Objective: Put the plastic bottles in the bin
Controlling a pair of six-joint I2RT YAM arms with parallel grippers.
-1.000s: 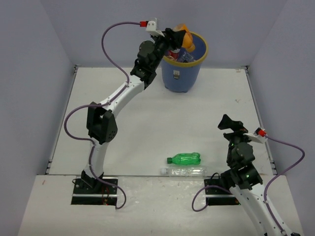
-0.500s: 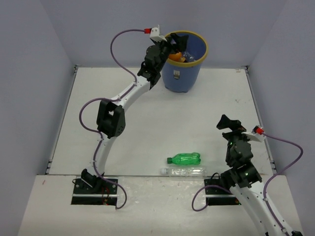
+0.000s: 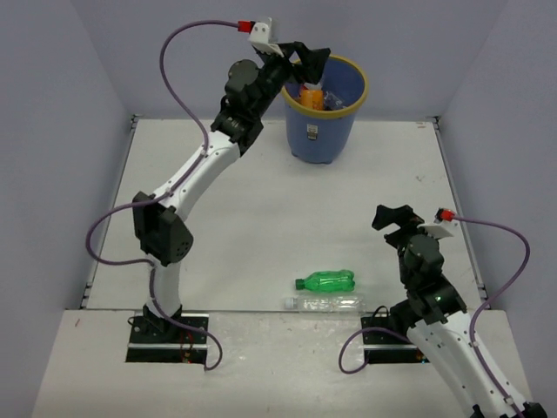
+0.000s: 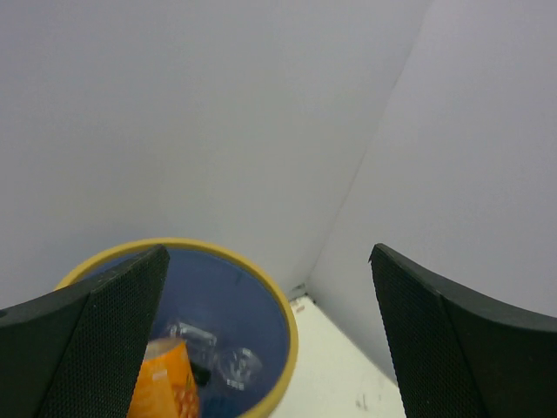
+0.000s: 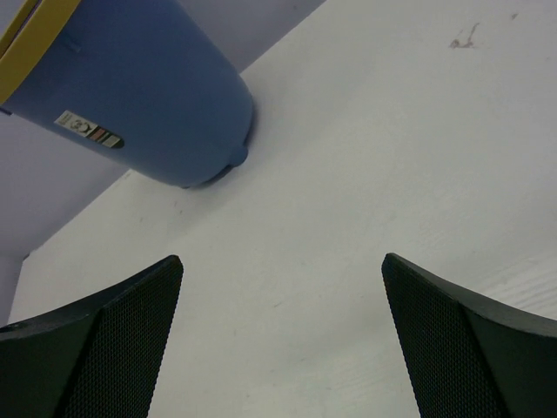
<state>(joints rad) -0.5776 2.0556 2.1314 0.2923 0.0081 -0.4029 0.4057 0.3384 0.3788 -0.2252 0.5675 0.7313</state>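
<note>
Above the bin (image 3: 320, 131), left gripper (image 3: 311, 57) jaws gape wide, holding nothing.

Green bottle (image 3: 325, 281), clear bottle (image 3: 322, 303) — outside bin (image 3: 337, 131)

Bin (image 3: 332, 131) blue, yellow-rimmed; bottle (image 3: 329, 280) green.

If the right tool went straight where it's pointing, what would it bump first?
The right tool would probably hit the wall first, past the blue bin, which sits left of its line; depth is unclear.
</note>
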